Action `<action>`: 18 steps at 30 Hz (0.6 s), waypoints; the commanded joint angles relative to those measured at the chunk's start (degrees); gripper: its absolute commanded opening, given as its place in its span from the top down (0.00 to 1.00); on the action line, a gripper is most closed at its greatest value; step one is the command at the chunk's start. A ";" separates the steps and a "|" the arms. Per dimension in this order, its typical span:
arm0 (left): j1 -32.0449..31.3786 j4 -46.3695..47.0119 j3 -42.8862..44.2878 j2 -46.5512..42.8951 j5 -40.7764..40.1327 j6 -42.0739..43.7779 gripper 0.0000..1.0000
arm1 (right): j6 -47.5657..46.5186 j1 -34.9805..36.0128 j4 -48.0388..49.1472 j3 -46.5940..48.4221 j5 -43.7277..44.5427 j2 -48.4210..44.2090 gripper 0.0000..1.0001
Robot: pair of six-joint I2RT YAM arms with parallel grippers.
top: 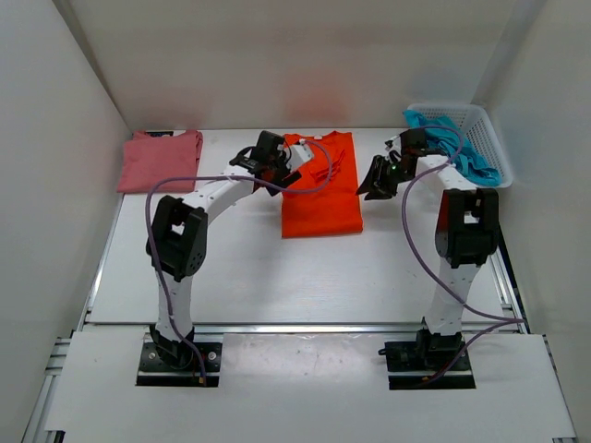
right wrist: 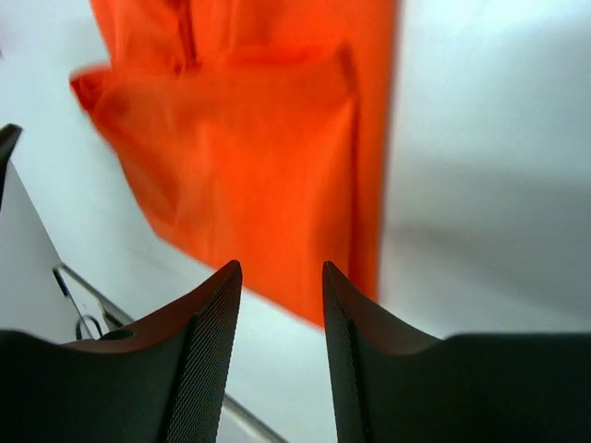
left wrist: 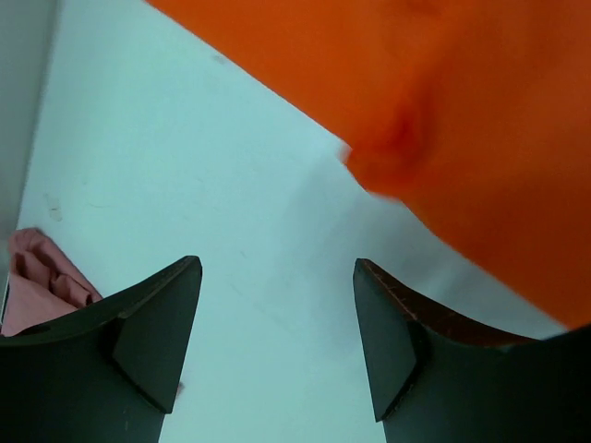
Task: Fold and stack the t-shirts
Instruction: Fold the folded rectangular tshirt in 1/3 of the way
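Observation:
The bright orange t-shirt [top: 321, 194] lies partly folded in the middle of the table, with a sleeve bunched near its left edge. My left gripper [top: 263, 159] hovers at the shirt's upper left corner. In the left wrist view it [left wrist: 277, 277] is open over bare table, with the orange cloth [left wrist: 443, 101] just beyond its tips. My right gripper [top: 374, 183] hangs off the shirt's right edge. In the right wrist view it [right wrist: 282, 272] is open and empty, with the orange shirt [right wrist: 259, 157] beyond it. The rose-pink t-shirt [top: 159, 159] lies folded at the back left. The teal t-shirt [top: 448, 143] lies crumpled in the basket.
A white lattice basket [top: 487, 138] stands at the back right corner against the wall. White walls close in the table on the left, back and right. A corner of the pink shirt [left wrist: 37, 281] shows at the left edge of the left wrist view.

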 commanded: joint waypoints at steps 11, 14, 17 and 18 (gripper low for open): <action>-11.76 0.77 -28.03 -15.83 6.66 9.63 0.25 | 0.66 5.23 3.75 -12.25 0.05 -5.42 1.00; -11.42 0.27 -26.98 -14.86 6.83 8.93 0.24 | -0.12 4.26 2.17 -12.34 1.01 -4.01 1.00; -11.76 -1.67 -26.36 -14.86 7.80 9.01 0.25 | -0.47 3.90 2.34 -13.30 1.72 -3.48 1.00; -11.59 -2.63 -26.45 -14.86 8.15 9.01 0.25 | -0.30 3.64 2.69 -13.39 1.89 -2.87 1.00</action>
